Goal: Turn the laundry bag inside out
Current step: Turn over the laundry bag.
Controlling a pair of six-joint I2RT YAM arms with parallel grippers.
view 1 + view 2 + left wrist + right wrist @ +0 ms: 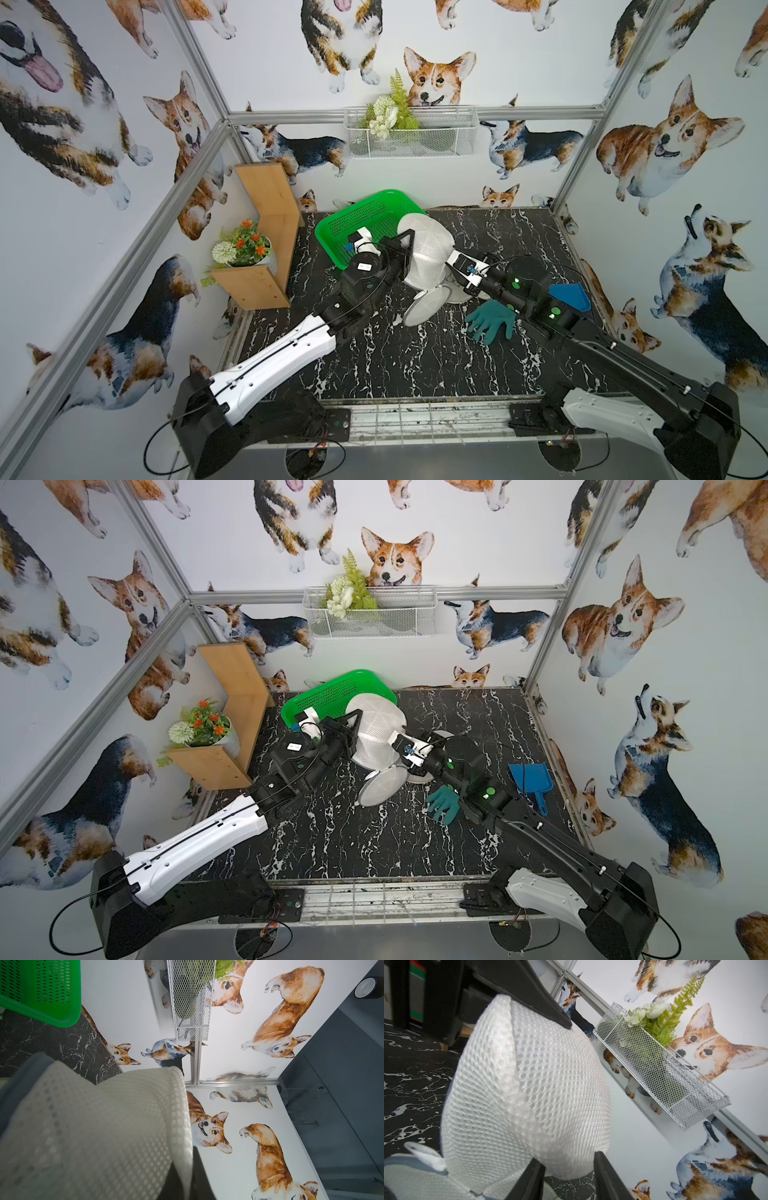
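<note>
White mesh laundry bag (pixel 428 253), held up just 12 o'clock of the marble table's (pixel 374 365) centre, hides the fingertips at its 3 o'clock side in both top views. A wrist view shows that right gripper (pixel 566 1156) parted around the bulge; left gripper (pixel 404 245) clenched on the rim. Green basket (pixel 357 224) crowds 10 o'clock; bare marble toward 6.

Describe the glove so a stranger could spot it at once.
Start at the black marble table and go to its right side, nearer the robot than the white mesh bag. The glove lies there beside the right arm. It is the only teal, fingered thing, unlike the blue dustpan across the arm.
</note>
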